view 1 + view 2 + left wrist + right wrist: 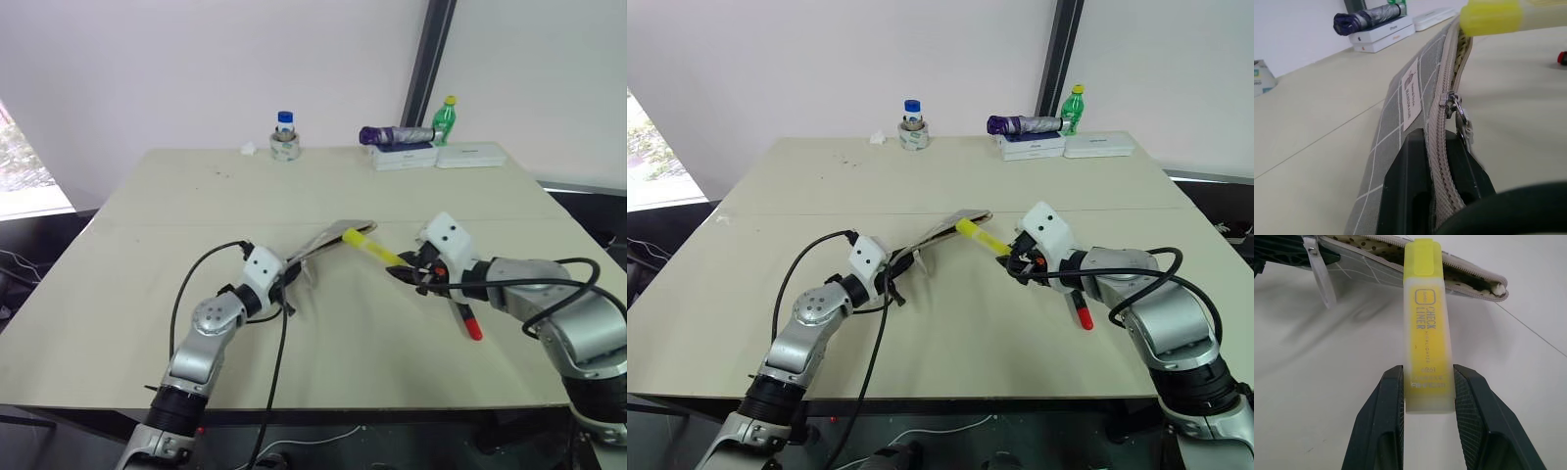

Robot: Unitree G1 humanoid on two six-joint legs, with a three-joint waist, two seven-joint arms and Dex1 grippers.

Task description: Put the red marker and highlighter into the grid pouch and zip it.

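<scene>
highlighter (1427,328) is clamped at its base in the right gripper (1428,396), its cap at the open mouth of the grid pouch (328,241). left gripper (1437,161) pinches the pouch's zip edge. red marker (466,322) lies beyond the right gripper from the pouch, on the table (323,186).

Along the far edge of the pale tabletop (196,294), near its middle, a small jar with a blue lid (285,121) stands on a roll of tape (285,149), a crumpled white scrap (249,149) just beside it. Toward the far right corner lie three flat white boxes (403,157) (471,155), two stacked and one beside them; a folded purple umbrella (396,135) rests on the nearer-centre stack, and a green bottle with a yellow cap (446,119) stands behind them.
</scene>
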